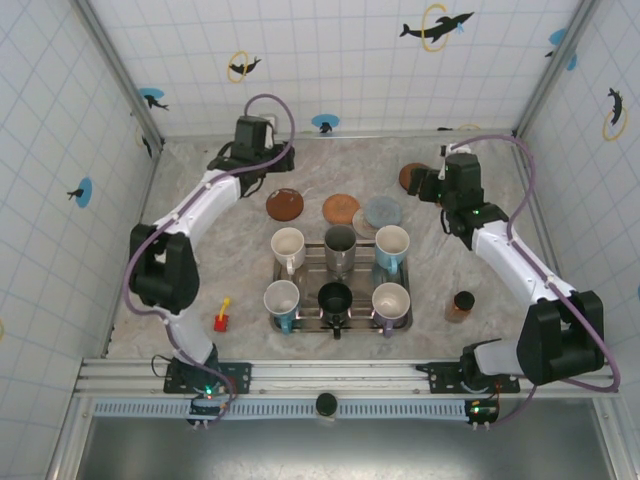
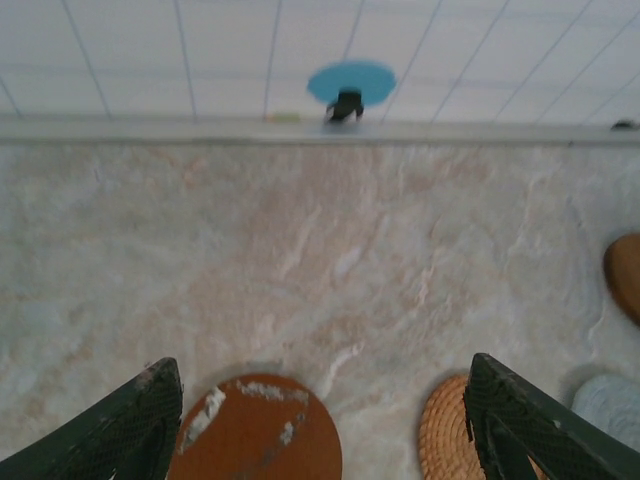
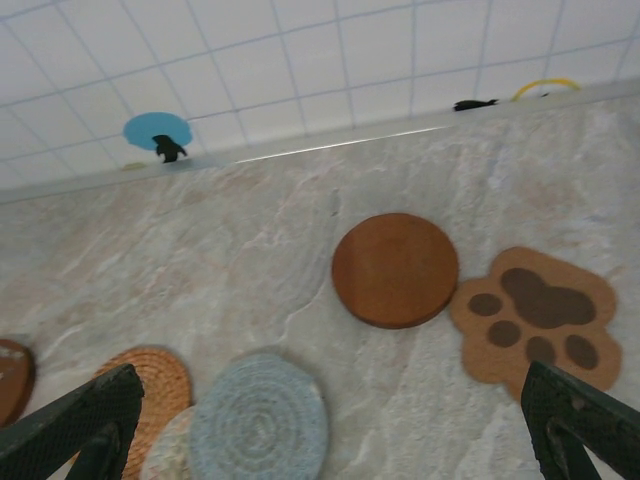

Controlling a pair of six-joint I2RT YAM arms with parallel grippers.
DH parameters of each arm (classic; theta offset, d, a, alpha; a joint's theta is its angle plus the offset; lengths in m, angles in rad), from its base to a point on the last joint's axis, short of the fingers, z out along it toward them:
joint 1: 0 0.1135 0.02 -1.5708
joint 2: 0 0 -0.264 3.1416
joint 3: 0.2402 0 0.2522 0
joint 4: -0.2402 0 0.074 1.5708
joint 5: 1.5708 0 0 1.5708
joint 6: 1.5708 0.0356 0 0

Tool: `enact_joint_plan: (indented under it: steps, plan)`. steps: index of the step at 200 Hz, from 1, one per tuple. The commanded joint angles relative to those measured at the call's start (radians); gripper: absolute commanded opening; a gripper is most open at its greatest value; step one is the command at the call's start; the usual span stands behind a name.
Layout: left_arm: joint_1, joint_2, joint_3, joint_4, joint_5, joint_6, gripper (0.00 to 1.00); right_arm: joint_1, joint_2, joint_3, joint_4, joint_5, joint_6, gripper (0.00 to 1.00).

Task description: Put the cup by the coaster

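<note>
Several cups stand in a metal tray (image 1: 345,325) at mid-table, among them a white cup (image 1: 288,244), a steel cup (image 1: 340,247) and a black cup (image 1: 334,298). Behind the tray lie coasters: a brown one with white marks (image 1: 285,205) (image 2: 258,435), a woven orange one (image 1: 341,209) (image 2: 445,430) and a blue-grey one (image 1: 382,212) (image 3: 260,425). My left gripper (image 1: 268,178) (image 2: 322,370) hangs open above the marked brown coaster with nothing in it. Further right, my right gripper (image 1: 428,185) (image 3: 332,378) is open and holds nothing. It is near a plain brown coaster (image 3: 395,270) and a paw-shaped coaster (image 3: 535,315).
A small red and yellow object (image 1: 222,318) lies left of the tray. A brown jar (image 1: 460,305) stands to the tray's right. Tiled walls close the table at the back and on both sides. Bare marble lies between the coasters and the back wall.
</note>
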Motion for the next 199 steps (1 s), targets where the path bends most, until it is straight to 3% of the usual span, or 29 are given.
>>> enact_joint_plan:
  steps: [1, 33, 60, 118, 199]
  plan:
    - [-0.037, 0.102, 0.108, -0.152, -0.030, -0.015, 0.74, 0.015, -0.004, 0.019, -0.007, -0.047, 0.056, 1.00]
    - [-0.062, 0.269, 0.271, -0.324, -0.070, -0.015, 0.73, 0.017, -0.001, -0.015, 0.021, -0.048, 0.066, 1.00]
    - [-0.075, 0.339, 0.314, -0.396, -0.104, -0.018, 0.70, 0.014, 0.001, -0.034, 0.038, -0.041, 0.072, 1.00]
    - [-0.082, 0.371, 0.264, -0.395, -0.062, -0.036, 0.70, 0.013, 0.053, -0.011, 0.029, -0.073, 0.086, 1.00]
    - [-0.089, 0.426, 0.273, -0.423, -0.102, -0.049, 0.70, 0.013, 0.082, -0.001, 0.023, -0.085, 0.114, 1.00]
